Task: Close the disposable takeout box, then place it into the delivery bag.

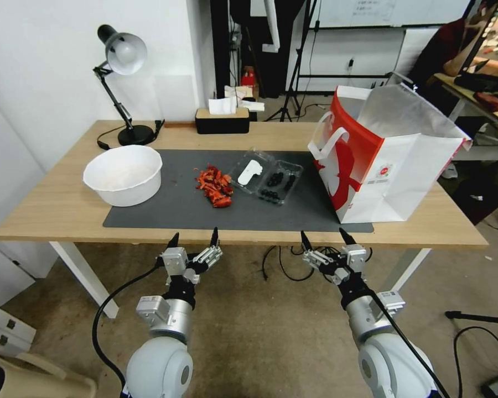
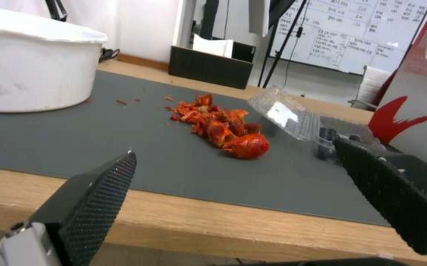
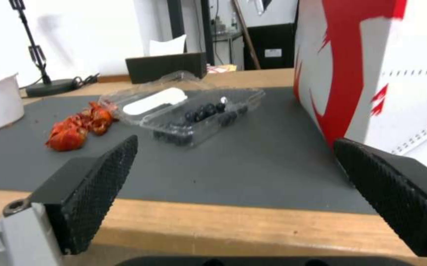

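The disposable takeout box [image 1: 267, 178] lies open on the grey mat [image 1: 171, 207], its clear lid with a white label folded back to the left and dark berries in the tray [image 3: 201, 115]. The box's lid [image 2: 285, 112] also shows past the red scraps. The delivery bag [image 1: 390, 160] stands upright and open at the mat's right end, red panel toward the box, foil lining visible; its wall [image 3: 371, 70] is close by. My left gripper [image 1: 194, 239] and right gripper [image 1: 322, 238] both hover open above the table's front edge, holding nothing.
A pile of red food scraps [image 1: 216, 187] lies left of the box. A round white bowl [image 1: 124, 174] sits at the mat's left end. A black desk lamp [image 1: 122, 83] and a tissue box [image 1: 222, 117] stand at the back of the table.
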